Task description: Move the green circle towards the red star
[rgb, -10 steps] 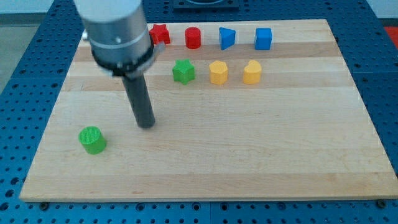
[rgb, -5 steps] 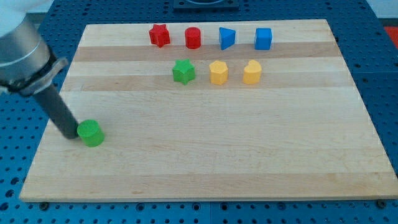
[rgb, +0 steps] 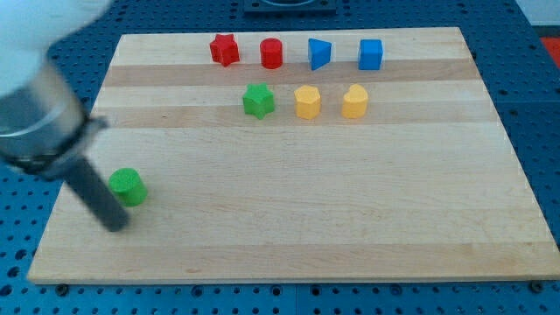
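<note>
The green circle [rgb: 129,186] sits near the board's lower left. The red star [rgb: 224,49] stands at the top of the board, left of the middle. My tip [rgb: 117,226] is on the board just below and slightly left of the green circle, a small gap apart from it. The rod slants up to the view's left, and the arm above it is blurred.
A red cylinder [rgb: 272,53], a blue wedge-like block [rgb: 319,53] and a blue cube [rgb: 371,54] line the top row beside the red star. A green star [rgb: 258,100] and two yellow blocks [rgb: 308,101] [rgb: 354,101] stand in the row below. The board's left edge [rgb: 54,206] is close to my tip.
My tip swept from the middle left of the board to the green circle's left side, then down to just below it. The green circle shifted slightly up and left.
</note>
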